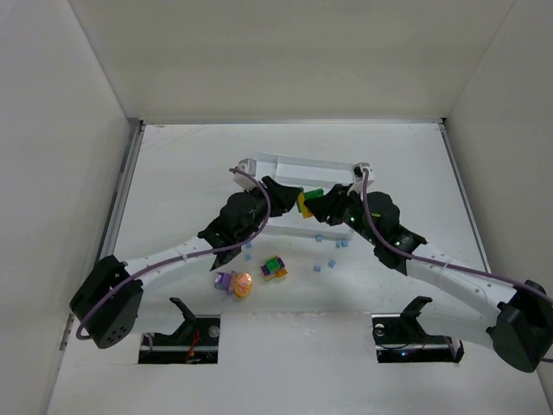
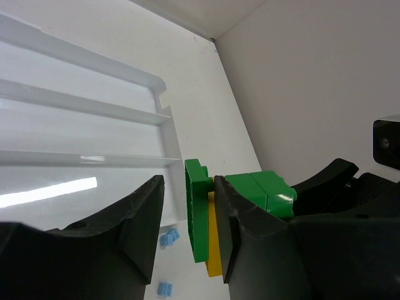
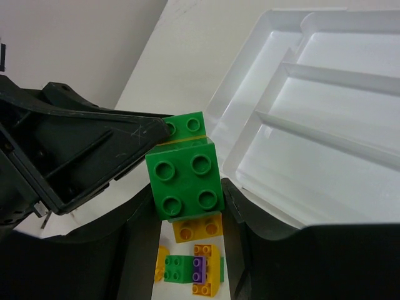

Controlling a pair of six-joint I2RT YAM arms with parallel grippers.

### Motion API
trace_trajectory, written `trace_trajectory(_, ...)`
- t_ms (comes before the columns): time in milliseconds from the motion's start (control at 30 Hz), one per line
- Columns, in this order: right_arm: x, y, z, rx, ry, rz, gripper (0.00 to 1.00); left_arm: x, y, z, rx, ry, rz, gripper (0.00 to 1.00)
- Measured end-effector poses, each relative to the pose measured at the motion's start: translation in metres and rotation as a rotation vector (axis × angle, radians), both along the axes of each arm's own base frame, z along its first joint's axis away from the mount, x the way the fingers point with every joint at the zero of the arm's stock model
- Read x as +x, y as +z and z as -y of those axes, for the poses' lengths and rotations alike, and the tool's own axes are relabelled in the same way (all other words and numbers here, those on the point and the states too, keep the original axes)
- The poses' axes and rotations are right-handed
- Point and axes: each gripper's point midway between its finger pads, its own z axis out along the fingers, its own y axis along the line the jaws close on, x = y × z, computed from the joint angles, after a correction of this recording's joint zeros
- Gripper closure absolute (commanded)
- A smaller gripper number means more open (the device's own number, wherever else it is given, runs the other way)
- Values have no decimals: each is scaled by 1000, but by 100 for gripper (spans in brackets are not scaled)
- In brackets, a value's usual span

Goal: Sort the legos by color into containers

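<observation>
Stack-splitting step, in the air above the tray (image 3: pixel 350 106): right gripper (image 3: pixel 187 200) clamps the green brick (image 3: pixel 185 178) joined to a yellow brick (image 3: pixel 197 228), left gripper (image 2: pixel 187 206) straddles them unclosed and probably must next pinch and pull.

I am stretching my black left arm (image 1: pixel 173 258) and right arm (image 1: pixel 449 275) inward, wrists nearly meeting. My right gripper (image 3: pixel 187 194) is pinching a green square plastic brick (image 3: pixel 184 178). My left gripper (image 2: pixel 187 187) is closing its jaws.

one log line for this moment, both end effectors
right end effector: shut on green-yellow stack | left end effector: closing, straddling stack | stack: in the air above tray | other legos: on table
</observation>
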Motion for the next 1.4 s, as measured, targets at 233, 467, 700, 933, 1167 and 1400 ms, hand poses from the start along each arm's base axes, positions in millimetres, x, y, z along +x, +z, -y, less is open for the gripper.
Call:
trace_trajectory(233, -5, 0, -5, -16, 19, 16, 85, 4, 0, 5, 5, 3, -3, 74)
trace_trajectory(467, -8, -5, -5, -43, 28, 18, 86, 5, 0, 11, 11, 1, 1, 92)
trace_trajectory(700, -17, -2, 4, -28, 26, 35, 87, -1, 0, 17, 11, -31, 2, 94)
trace_trajectory(933, -16, 27, 22, 43, -16, 105, 87, 15, -10, -3, 56, 45, -10, 93)
trace_trajectory(1167, -8, 30, 31, 50, -52, 116, 87, 30, -16, -21, 92, 114, -12, 92)
trace_trajectory(1400, -1, -12, 36, -14, -94, 46, 87, 64, -53, -12, 172, 196, -54, 91)
